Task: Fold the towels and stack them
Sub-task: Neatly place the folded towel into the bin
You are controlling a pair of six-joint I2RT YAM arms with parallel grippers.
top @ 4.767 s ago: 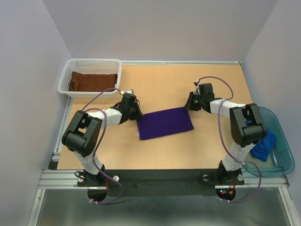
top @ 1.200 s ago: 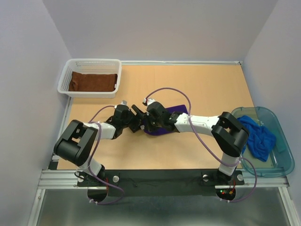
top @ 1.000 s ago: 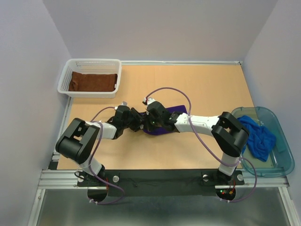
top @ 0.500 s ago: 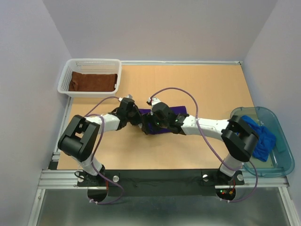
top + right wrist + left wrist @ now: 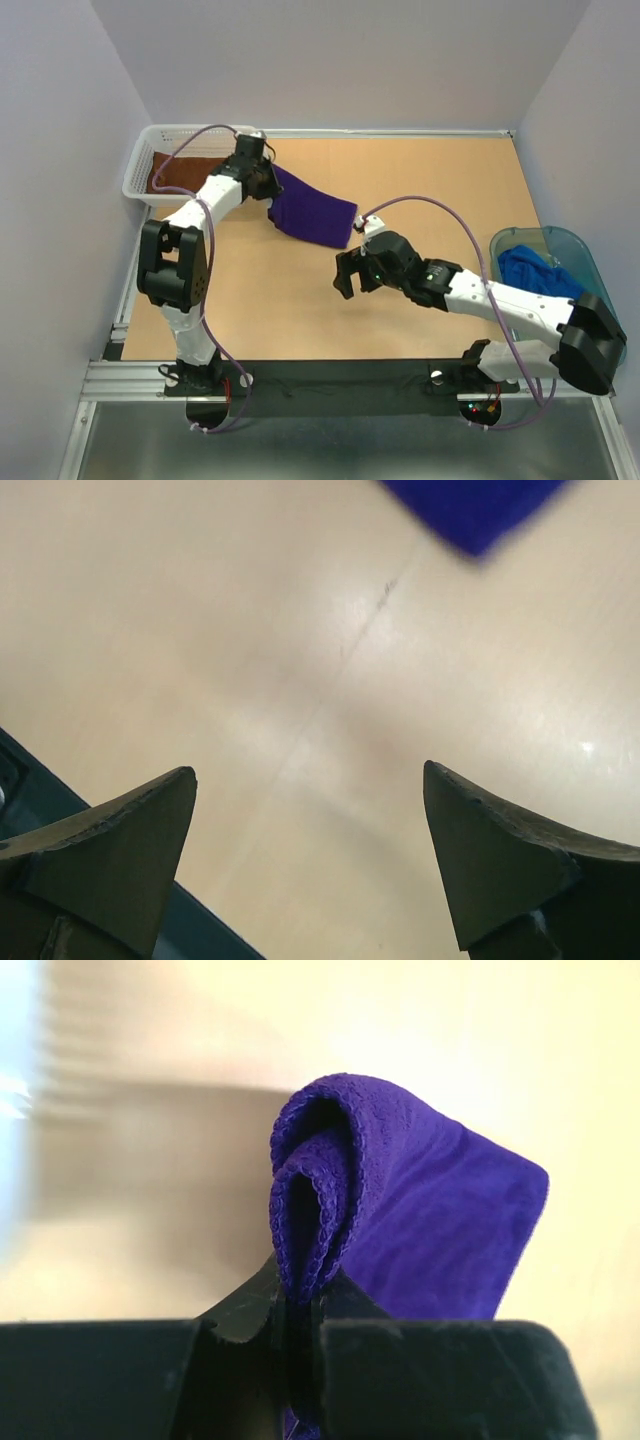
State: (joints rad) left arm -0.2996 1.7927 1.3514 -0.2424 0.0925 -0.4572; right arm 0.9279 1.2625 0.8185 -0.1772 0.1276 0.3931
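Clamped together on the folded edge of the purple towel (image 5: pixel 420 1210), the jaws of the left gripper (image 5: pixel 300 1305) are seen to pinch several layers at once. The rolled fold stands up just above the fingers. By contrast, the jaws of the right gripper (image 5: pixel 310 800) are spread wide with nothing between them, above bare table (image 5: pixel 430 180).

From above, the purple towel is held just beside the white basket (image 5: pixel 140 160), in which the rust-brown towel (image 5: pixel 170 172) lies, and it trails down toward the table's middle. The blue towel (image 5: pixel 525 268) is heaped in the clear bin (image 5: pixel 592 268) at the right, well apart.

The cloth is judged to be light, soft and limp. It will drape from any single hold, and its layers may slide apart. Its terry pile should resist slipping. A hold on the folded edge with every layer taken is best suited.

How deep the cloth sits in the jaws is hidden by the gripper body. Whether the trailing end touches the table cannot be told. The brown towel is partly covered by the left arm, and no label can be made out on the blue one.
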